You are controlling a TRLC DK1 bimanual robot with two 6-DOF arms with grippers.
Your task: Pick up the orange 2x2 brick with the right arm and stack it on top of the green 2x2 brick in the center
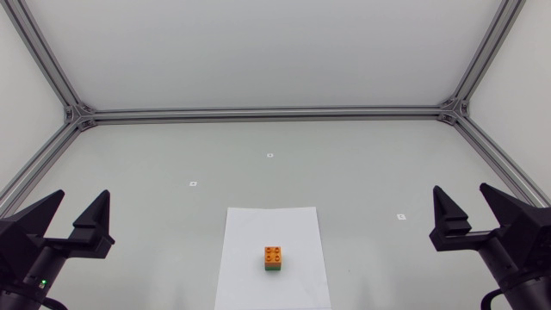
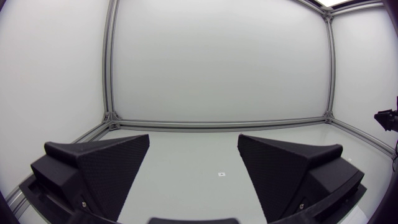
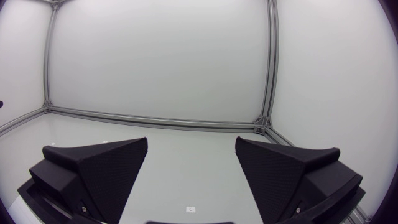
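1. Orange 2x2 brick [image 1: 273, 253] seated on green 2x2 brick [image 1: 273, 268], on white sheet [image 1: 297, 232], 6 o'clock side of counter [image 1: 362, 164].
2. Right jaws spread, empty, 3 o'clock of stack; left jaws spread, 9 o'clock.
3. Stack looks done; nothing apparently left.

Quick tally: 2 bricks, 1 orange 2x2 brick [image 1: 274, 253] and 1 green 2x2 brick [image 1: 274, 267]. 1 white paper sheet [image 1: 250, 258]. 3 small white tags [image 1: 269, 156] [image 1: 193, 183] [image 1: 400, 216] on the counter [image 1: 362, 164]. And 2 grippers in shot: left gripper [image 1: 83, 195], right gripper [image 1: 461, 188], w/ 2 fingers [image 1: 95, 220] apiece
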